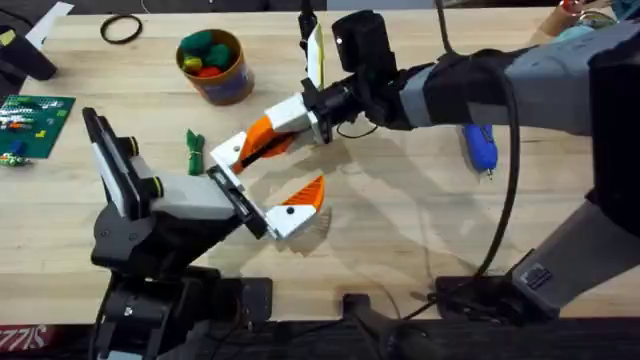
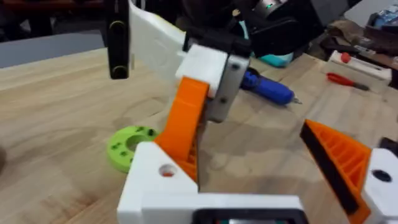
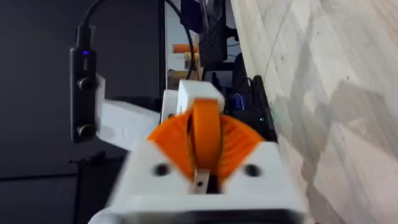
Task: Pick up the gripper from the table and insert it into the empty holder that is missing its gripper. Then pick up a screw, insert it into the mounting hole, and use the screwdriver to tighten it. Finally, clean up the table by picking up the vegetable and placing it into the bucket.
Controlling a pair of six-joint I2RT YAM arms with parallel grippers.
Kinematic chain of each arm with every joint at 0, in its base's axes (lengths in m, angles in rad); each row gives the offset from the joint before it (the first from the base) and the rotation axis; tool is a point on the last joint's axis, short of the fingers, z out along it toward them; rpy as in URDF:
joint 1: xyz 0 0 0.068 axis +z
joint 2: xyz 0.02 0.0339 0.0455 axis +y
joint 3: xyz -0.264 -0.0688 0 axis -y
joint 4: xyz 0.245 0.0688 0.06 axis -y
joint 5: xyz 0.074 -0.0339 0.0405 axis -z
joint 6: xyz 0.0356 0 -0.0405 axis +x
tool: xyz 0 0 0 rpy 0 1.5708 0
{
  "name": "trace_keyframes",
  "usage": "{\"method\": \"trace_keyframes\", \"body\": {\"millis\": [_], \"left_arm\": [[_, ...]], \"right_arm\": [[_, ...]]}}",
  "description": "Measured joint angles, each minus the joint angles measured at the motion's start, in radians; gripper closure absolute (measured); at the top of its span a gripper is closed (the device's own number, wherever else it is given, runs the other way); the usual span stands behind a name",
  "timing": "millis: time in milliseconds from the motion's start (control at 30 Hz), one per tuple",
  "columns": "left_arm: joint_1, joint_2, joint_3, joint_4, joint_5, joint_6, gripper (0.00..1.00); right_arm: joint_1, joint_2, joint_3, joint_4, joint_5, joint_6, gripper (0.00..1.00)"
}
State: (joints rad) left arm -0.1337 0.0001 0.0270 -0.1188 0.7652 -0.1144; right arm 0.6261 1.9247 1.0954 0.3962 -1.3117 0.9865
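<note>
The right gripper [image 1: 300,118] is clamped on the gripper [image 1: 262,138], the long orange finger, holding its white base plate against the black rail end of the holder [image 1: 190,195] above the table [image 1: 400,230]. Whether the left arm's fingers are open or closed I cannot tell. The screwdriver [image 1: 480,148] lies beyond, and the vegetable [image 1: 194,152] sits near the bucket [image 1: 213,66].

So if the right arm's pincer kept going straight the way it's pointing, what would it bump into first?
Probably the holder. The right pincer points down-left, shut on the orange gripper, whose white base already sits at the holder's black rail. Depth is hard to judge.
</note>
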Motion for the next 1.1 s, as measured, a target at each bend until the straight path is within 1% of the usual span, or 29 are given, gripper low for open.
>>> {"method": "trace_keyframes", "body": {"millis": [67,100,133,167,200,233,333,433,567,700,800,1000,1067,1100], "left_arm": [[0.000,0.000,0.000,0.001,0.023,0.003,0.017],[-0.001,0.000,0.000,0.000,0.048,0.004,0.017],[-0.008,0.000,0.000,-0.002,0.106,0.006,0.017],[-0.025,0.000,0.000,-0.005,0.156,0.007,0.017],[-0.036,0.000,0.000,-0.007,0.185,0.009,0.017],[-0.039,0.000,-0.001,-0.009,0.223,0.011,0.017],[-0.052,0.000,-0.002,-0.014,0.300,0.016,0.017],[-0.052,0.000,-0.004,-0.015,0.333,0.018,0.017],[-0.052,0.000,-0.006,-0.015,0.353,0.019,0.017],[-0.052,0.000,-0.007,-0.012,0.351,0.021,0.017],[-0.052,0.000,-0.009,-0.004,0.325,0.021,0.017],[-0.052,0.000,-0.012,0.017,0.212,0.021,0.017],[-0.052,0.000,-0.012,0.023,0.172,0.021,0.017],[-0.052,0.000,-0.012,0.028,0.121,0.022,0.017]], "right_arm": [[0.010,0.000,-0.001,-0.003,-0.004,0.001,0.598],[0.023,0.002,-0.001,-0.002,-0.007,0.001,0.447],[0.043,0.004,-0.001,0.004,0.005,0.003,0.296],[0.065,0.007,-0.001,0.008,0.011,0.004,0.151],[0.076,0.009,-0.001,0.007,0.014,0.003,0.045],[0.085,0.011,-0.001,0.008,0.019,0.004,0.015],[0.112,0.011,-0.001,0.005,0.021,0.005,0.006],[0.115,0.011,-0.001,0.006,0.018,0.005,0.006],[0.088,0.011,-0.001,0.006,0.016,0.005,0.006],[0.048,0.011,-0.001,0.001,0.017,0.005,0.005],[0.015,0.011,-0.001,-0.001,0.017,0.005,0.005],[-0.050,-0.007,-0.004,-0.025,0.017,0.000,0.004],[-0.070,-0.029,-0.006,-0.097,0.019,-0.026,0.004],[-0.094,-0.061,-0.011,-0.260,0.029,-0.099,0.005]]}}
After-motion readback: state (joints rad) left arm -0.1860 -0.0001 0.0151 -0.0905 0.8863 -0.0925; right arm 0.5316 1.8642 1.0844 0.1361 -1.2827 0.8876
